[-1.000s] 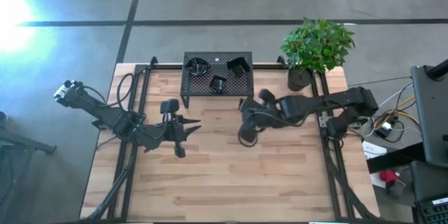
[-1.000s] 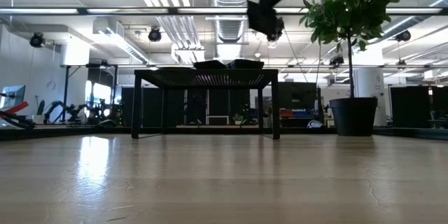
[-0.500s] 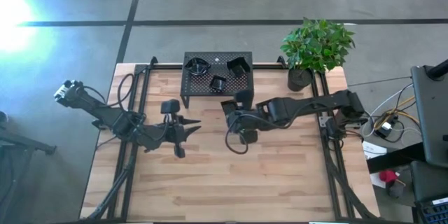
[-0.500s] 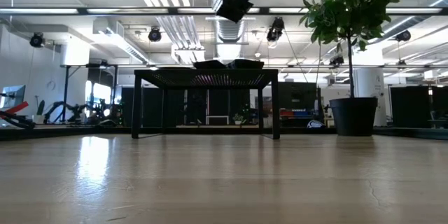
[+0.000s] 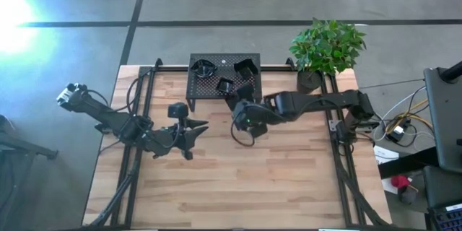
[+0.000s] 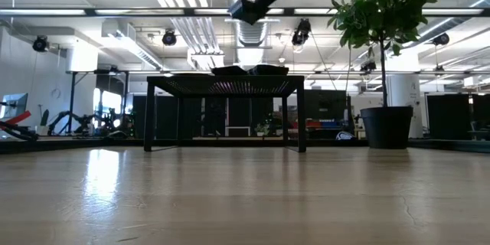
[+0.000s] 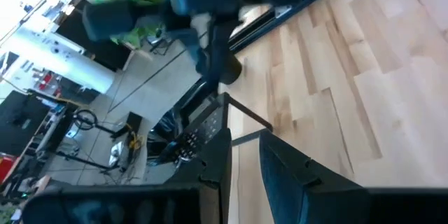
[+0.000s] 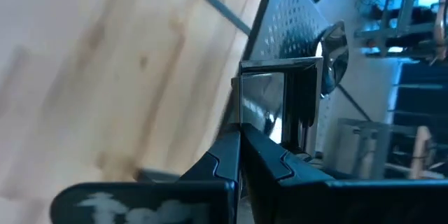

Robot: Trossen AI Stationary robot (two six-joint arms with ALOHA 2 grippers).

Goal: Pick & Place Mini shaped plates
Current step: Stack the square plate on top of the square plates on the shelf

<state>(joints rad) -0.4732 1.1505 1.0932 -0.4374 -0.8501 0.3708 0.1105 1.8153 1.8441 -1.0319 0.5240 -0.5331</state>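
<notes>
Glare blows out the high view's corner; wrist views blurred.

The dark right arm reaches across from the table's right side, bent at the elbow, its two-finger right gripper (image 5: 239, 99) raised above the surface with fingers (image 8: 234, 155) pressed together on a square plate (image 8: 274, 105). The dark left arm stretches in high from the left, its left gripper (image 5: 202, 126) parted, fingers (image 7: 290, 178) spread, holding nothing.

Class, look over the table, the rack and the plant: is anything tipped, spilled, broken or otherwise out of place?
Nothing stands out. The black rack stands level on its legs at the table's far edge with small dark plates on top, and the potted plant is upright beside it. No spill or damage shows.
</notes>
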